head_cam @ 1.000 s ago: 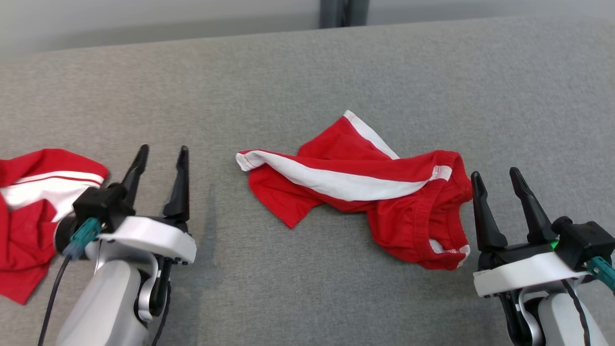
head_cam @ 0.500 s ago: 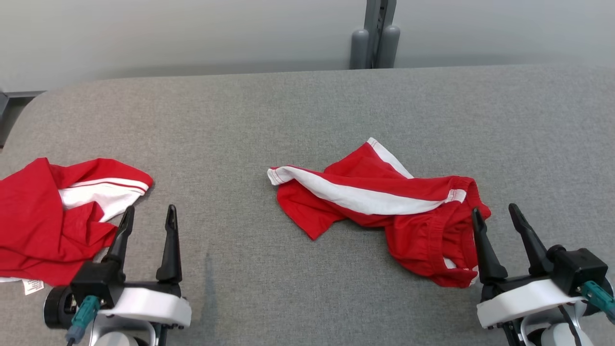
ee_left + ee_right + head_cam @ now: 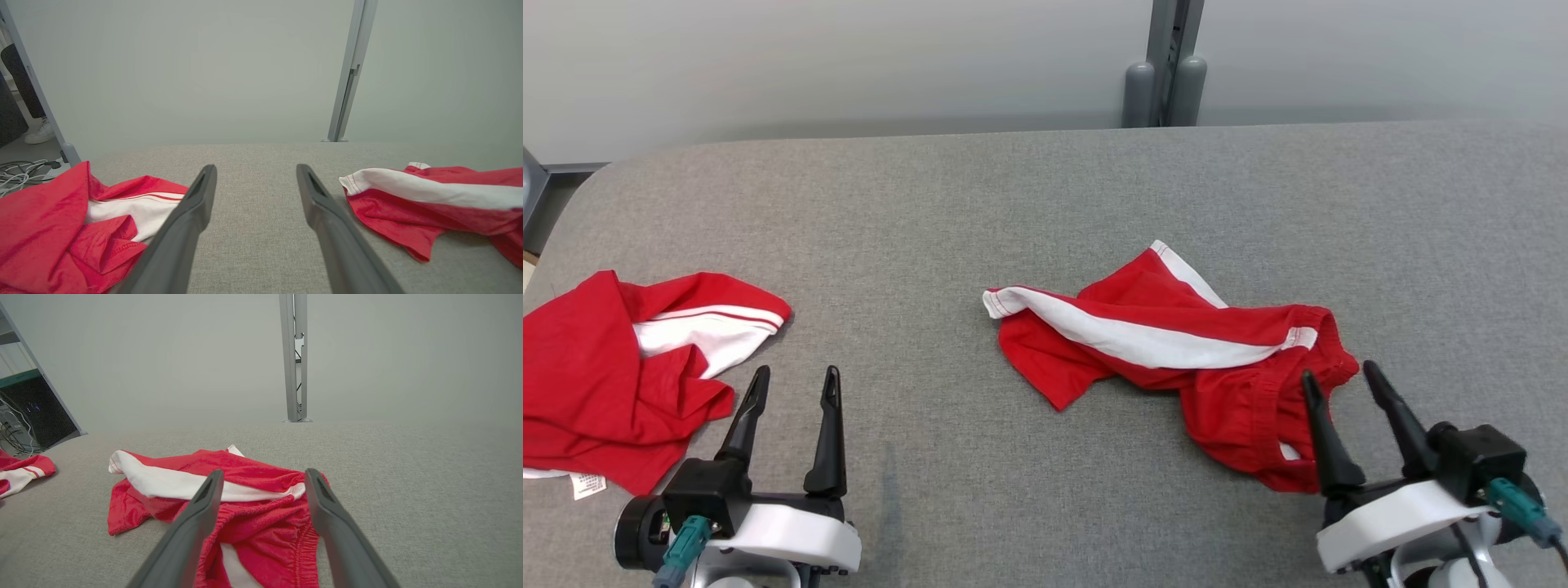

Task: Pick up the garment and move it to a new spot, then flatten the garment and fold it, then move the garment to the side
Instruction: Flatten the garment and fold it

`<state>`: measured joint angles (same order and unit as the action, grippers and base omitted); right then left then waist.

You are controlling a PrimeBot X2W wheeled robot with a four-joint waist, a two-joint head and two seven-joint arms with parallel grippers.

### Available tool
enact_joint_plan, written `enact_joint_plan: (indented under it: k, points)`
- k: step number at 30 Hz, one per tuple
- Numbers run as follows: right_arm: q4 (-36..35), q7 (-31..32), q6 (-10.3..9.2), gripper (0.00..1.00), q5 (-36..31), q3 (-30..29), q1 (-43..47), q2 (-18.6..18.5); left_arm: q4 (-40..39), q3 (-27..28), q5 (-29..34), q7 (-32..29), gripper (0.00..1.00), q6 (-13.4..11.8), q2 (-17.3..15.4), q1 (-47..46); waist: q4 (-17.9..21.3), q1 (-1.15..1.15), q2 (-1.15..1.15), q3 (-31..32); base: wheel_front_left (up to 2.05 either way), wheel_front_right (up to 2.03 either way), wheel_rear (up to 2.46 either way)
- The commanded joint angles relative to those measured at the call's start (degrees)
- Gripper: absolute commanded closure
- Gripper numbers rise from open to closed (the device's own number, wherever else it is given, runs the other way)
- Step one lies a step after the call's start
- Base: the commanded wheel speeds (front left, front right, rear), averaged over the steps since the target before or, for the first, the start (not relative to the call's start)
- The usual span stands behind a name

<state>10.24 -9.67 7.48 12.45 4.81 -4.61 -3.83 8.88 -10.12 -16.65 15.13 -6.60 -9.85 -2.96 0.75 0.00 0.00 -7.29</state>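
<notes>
The grey cloth-covered table point(image 3: 1045, 204) spreads out in front of me, rounded at its far left corner, with a plain pale wall point(image 3: 849, 65) behind it. The garment point(image 3: 1168, 351), a pair of red shorts with a broad white stripe, lies crumpled a little right of the table's middle. Its striped leg reaches toward my left, and its gathered waistband is bunched at the end nearest my right arm. A second red garment point(image 3: 613, 384) with white panels lies in a heap at the table's left edge, well apart from the first. My left gripper point(image 3: 796, 371) has its two dark fingers spread wide with nothing between them. It sits over bare table just beside the heap on the left, pointing away from me. My right gripper point(image 3: 1339, 369) is spread just as wide and also holds nothing. In the right wrist view its fingers frame the waistband end of the shorts, though I cannot tell whether the tips touch the cloth. A grey metal post point(image 3: 1168, 61) stands behind the table's far edge. A small white label point(image 3: 587, 485) pokes out from the near edge of the left heap.
</notes>
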Motion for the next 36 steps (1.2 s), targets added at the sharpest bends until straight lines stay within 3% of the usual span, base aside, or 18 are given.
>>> enact_joint_plan:
  k: [1,11,12,13,14,15,23,36]
  points:
    - [-0.3,0.8,0.03,0.0,-0.3,0.8,0.6,-0.1,0.1,0.1,0.4,0.0,0.0,0.4,0.0,-1.1,-0.2,0.0,0.0,-0.1,0.0,0.0,0.0]
    - [1.9,4.5,0.03,0.0,1.1,5.6,0.9,0.2,0.7,0.4,1.2,0.0,0.0,1.5,1.2,-2.1,-0.9,0.0,0.0,-1.2,0.0,0.0,0.0]
    - [2.4,4.8,0.03,0.07,1.4,5.9,0.6,0.2,0.8,0.4,1.2,0.0,0.0,1.7,1.3,-2.2,-1.0,0.0,0.0,-1.4,0.0,0.0,0.0]
    - [2.7,4.9,0.03,0.56,1.5,6.1,0.3,0.3,0.9,0.5,1.4,0.0,0.0,1.8,1.4,-2.3,-1.1,0.0,0.0,-1.5,0.0,0.0,0.0]
    - [3.0,4.8,0.03,0.85,1.8,6.1,0.1,0.2,0.9,0.5,1.5,0.0,0.0,1.9,1.5,-2.5,-1.1,0.0,0.0,-1.7,0.0,0.0,0.0]
    - [3.2,4.8,0.03,1.0,2.0,6.3,-0.1,0.2,0.9,0.6,1.6,0.0,0.0,2.1,1.6,-2.6,-1.1,0.0,0.0,-1.8,0.0,0.0,0.0]
    - [1.5,2.2,0.03,1.0,2.8,3.6,-0.6,-0.4,1.1,1.4,2.2,0.0,0.0,2.6,2.2,-2.6,-0.7,0.0,0.0,-2.3,0.0,0.0,0.0]
    - [1.3,2.0,0.03,1.0,4.1,-7.3,2.3,0.1,1.1,1.8,3.6,0.0,0.0,4.0,2.8,-3.5,-0.1,0.0,0.0,-3.1,0.0,0.0,0.0]
